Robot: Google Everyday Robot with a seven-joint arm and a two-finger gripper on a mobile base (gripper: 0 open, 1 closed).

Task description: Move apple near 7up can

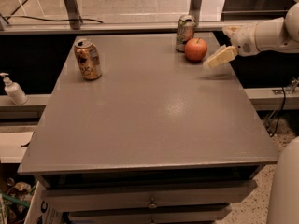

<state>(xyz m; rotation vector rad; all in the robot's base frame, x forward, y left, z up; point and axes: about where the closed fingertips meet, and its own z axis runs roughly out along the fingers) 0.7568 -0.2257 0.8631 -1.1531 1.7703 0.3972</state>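
Observation:
The red-orange apple (195, 49) sits on the grey table (154, 115) at the back right, just to the right of and in front of the 7up can (185, 33). The can is pale with green markings and stands upright. The apple is very close to it, perhaps touching. My gripper (224, 44) is to the right of the apple, near the table's right edge, a little apart from it. It is open and empty, with one cream finger (221, 56) pointing toward the apple.
An orange-gold patterned can (88, 59) stands upright at the back left of the table. A white pump bottle (13, 90) stands on a ledge to the left. A railing runs behind the table. Drawers are below the front edge.

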